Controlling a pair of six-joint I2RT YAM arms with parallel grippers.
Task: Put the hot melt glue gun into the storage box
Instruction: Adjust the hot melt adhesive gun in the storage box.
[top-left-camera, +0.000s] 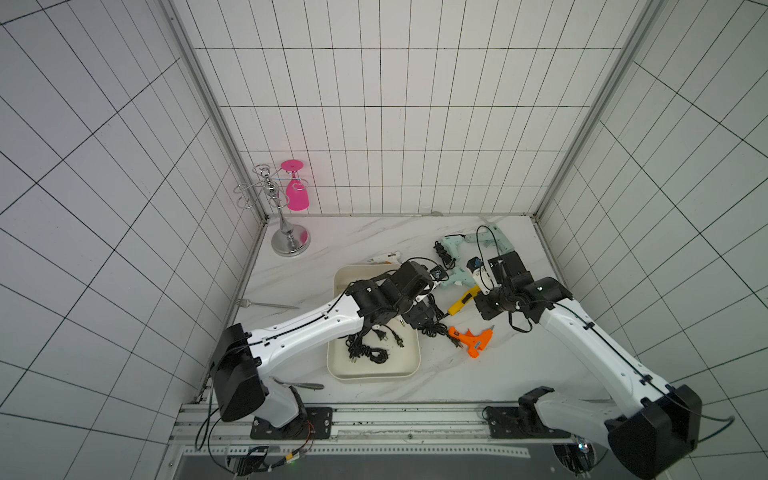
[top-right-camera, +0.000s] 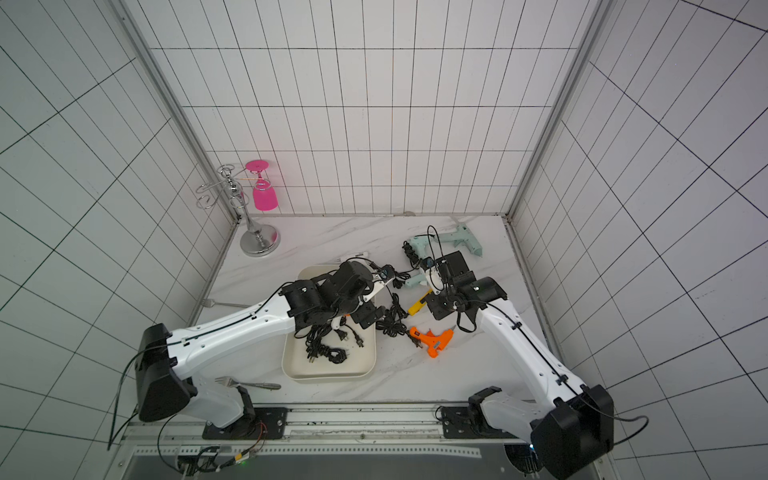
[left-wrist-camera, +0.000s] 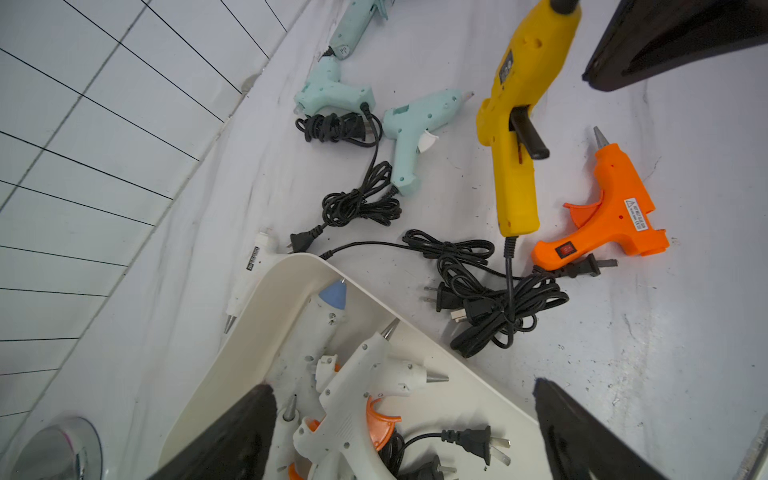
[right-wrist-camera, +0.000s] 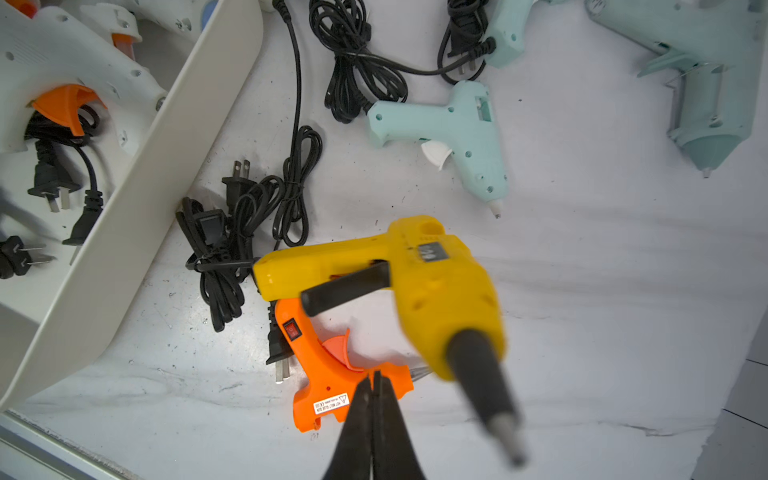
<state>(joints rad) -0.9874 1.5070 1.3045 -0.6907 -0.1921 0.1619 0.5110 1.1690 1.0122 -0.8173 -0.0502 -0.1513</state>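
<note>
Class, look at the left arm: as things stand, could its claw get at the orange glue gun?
Probably yes. The left claw is open over the edge of the storage box, and the orange glue gun lies uncovered on the table beside it. The yellow glue gun and shut right claw crowd it.

And the left gripper (left-wrist-camera: 402, 384) hung, jaws spread wide, above the storage box (left-wrist-camera: 257, 316) corner, white glue guns (left-wrist-camera: 353, 390) piled inside; yellow glue gun (left-wrist-camera: 515, 124) and orange glue gun (left-wrist-camera: 615, 208) lay outside.

storage box (top-left-camera: 399, 365): smooth matt plastic | glass stand (top-left-camera: 291, 243): glossy metal
</note>
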